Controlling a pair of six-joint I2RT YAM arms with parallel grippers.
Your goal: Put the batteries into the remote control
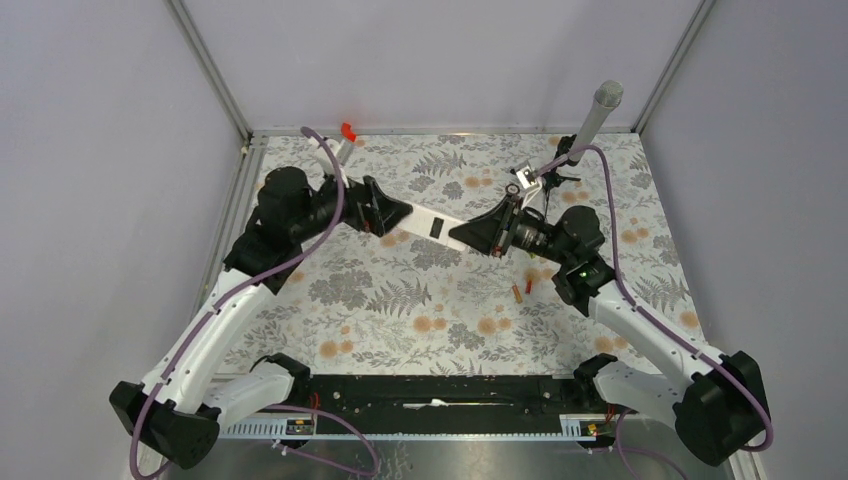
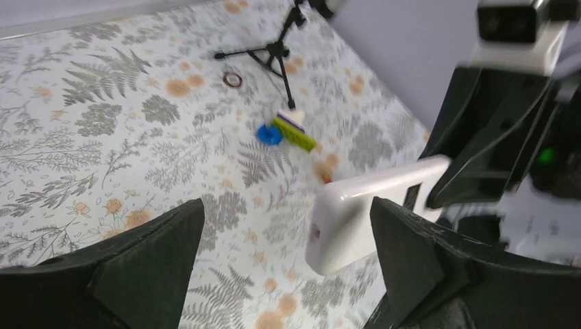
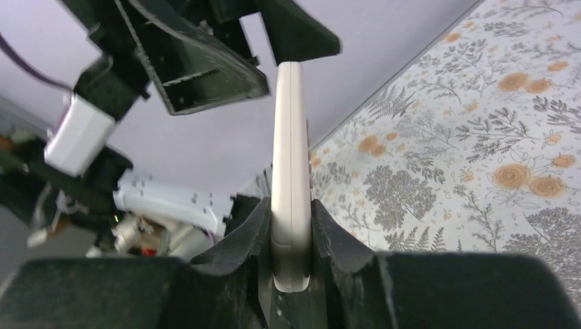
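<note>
Two thin orange-copper cylinder batteries (image 1: 518, 292) are lying on the floral table (image 1: 400, 300). Your right gripper (image 3: 291, 214) is clamping the flat white rectangular remote control (image 3: 289, 137) above it; your left gripper (image 2: 286, 205) is standing wide open around its end.

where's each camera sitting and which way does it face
Top external: above and behind, looking down on the table; left arm and right arm show.
Left wrist: faces the remote control past its open fingers; right gripper beyond.
Right wrist: looks along its fingers, clamped on the remote control, toward the left gripper.
All share the remote control.
</note>
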